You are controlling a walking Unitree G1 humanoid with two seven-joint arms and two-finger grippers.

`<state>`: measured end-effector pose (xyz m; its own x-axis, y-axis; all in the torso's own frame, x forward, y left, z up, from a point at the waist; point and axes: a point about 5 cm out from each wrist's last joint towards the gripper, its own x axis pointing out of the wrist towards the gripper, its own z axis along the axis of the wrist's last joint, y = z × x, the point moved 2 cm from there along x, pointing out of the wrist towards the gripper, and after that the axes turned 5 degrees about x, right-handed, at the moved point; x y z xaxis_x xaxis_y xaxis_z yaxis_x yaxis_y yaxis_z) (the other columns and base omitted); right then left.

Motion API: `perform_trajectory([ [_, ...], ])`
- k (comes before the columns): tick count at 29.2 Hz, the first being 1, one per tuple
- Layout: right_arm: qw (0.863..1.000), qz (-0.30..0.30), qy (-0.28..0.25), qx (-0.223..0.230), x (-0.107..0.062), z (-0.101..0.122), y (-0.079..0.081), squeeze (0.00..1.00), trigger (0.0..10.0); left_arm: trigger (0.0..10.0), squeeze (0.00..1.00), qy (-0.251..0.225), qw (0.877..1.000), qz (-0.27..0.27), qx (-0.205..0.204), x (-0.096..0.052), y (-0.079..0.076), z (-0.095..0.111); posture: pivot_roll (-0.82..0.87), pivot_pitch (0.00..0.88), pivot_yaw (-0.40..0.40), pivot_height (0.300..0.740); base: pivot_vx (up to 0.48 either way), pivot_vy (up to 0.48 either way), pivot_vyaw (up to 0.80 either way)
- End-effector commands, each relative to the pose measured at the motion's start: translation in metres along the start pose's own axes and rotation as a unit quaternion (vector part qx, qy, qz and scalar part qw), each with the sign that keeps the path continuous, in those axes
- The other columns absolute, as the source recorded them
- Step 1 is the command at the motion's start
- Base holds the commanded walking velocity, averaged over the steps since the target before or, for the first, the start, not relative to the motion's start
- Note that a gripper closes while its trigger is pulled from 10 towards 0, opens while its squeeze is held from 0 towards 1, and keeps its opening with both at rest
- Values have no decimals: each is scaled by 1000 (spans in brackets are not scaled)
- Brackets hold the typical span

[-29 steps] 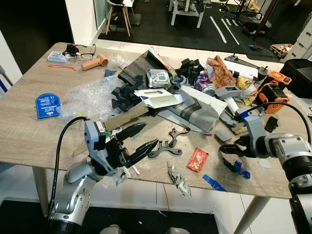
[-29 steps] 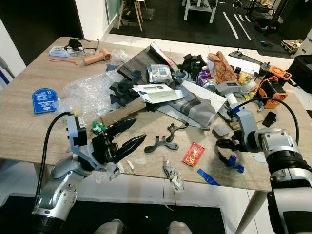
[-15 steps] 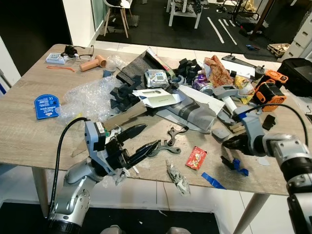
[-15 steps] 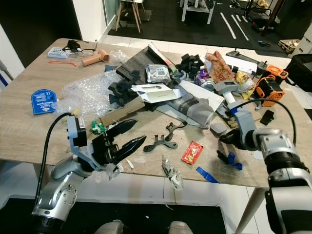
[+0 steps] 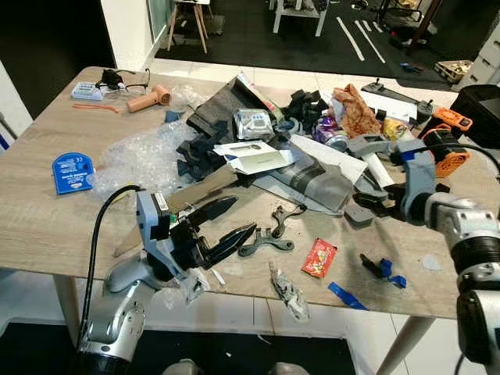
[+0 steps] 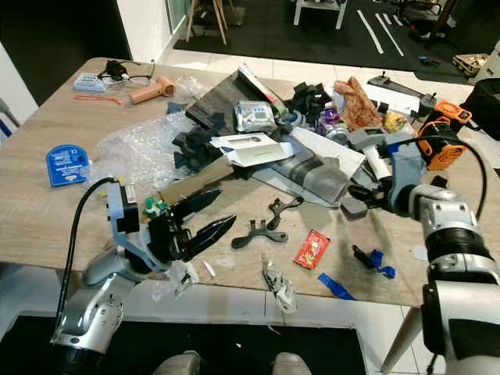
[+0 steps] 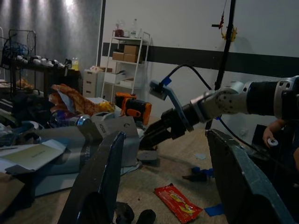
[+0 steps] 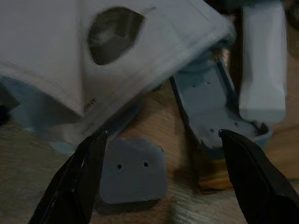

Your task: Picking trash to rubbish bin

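Note:
Loose trash lies near the wooden table's [image 5: 47, 226] front edge: a red wrapper [image 5: 318, 257], a crumpled clear wrapper [image 5: 290, 289], a strip of blue tape [image 5: 344, 295] and a black-and-blue scrap [image 5: 380, 267]. My left gripper [image 5: 244, 216] is open just above the table, left of the red wrapper [image 7: 179, 201], with nothing between its fingers. My right gripper [image 5: 361, 201] is open at the right edge of the clutter pile. In the right wrist view its fingers [image 8: 79, 182] are spread over a grey square pad [image 8: 132, 176] beside a white and grey carton [image 8: 140, 56].
A dense pile fills the middle and back: bubble wrap [image 5: 141, 152], black foam pieces [image 5: 199, 152], cardboard, an orange tool [image 5: 445, 148]. A black bracket [image 5: 269, 238] lies by my left fingers. A blue disc [image 5: 72, 170] sits far left. A person's hand [image 7: 271, 135] is beyond the table.
My right gripper has lifted away from the black-and-blue scrap near the front edge and moved back to the grey pad by the pile. My left gripper has hardly moved.

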<state>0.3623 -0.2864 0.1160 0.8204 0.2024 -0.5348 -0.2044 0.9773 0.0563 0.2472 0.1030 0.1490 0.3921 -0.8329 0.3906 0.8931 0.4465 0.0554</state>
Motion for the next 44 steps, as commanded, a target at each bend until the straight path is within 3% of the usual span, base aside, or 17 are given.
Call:
perform_trajectory([
  [1, 999, 9, 31, 25, 6, -20, 6, 0, 10000, 10000, 0, 6, 1000, -4, -1, 0, -1, 1, -81, 0, -55, 740, 0, 0, 0],
  [8, 995, 52, 84, 24, 11, -39, 21, 0, 10000, 10000, 0, 6, 1000, -5, -1, 1, -2, 3, -74, 0, -55, 740, 0, 0, 0],
  [19, 984, 26, 176, -27, 5, -67, 11, 0, 10000, 10000, 0, 4, 1000, -6, -2, 4, -2, 6, -78, 0, -56, 740, 0, 0, 0],
  [28, 982, 7, 187, -32, 2, -69, 5, 0, 10000, 10000, 0, 5, 1000, -4, -6, 3, -2, 5, -79, 0, -56, 740, 0, 0, 0],
  [29, 982, 9, 188, -28, 2, -70, 6, 0, 0, 10000, 0, 6, 1000, -4, -7, 2, -2, 5, -79, 0, -55, 740, 0, 0, 0],
  [44, 983, 24, 181, -11, 6, -70, 13, 0, 0, 10000, 0, 7, 1000, -5, -9, 2, -3, 4, -79, 0, -55, 740, 0, 0, 0],
])
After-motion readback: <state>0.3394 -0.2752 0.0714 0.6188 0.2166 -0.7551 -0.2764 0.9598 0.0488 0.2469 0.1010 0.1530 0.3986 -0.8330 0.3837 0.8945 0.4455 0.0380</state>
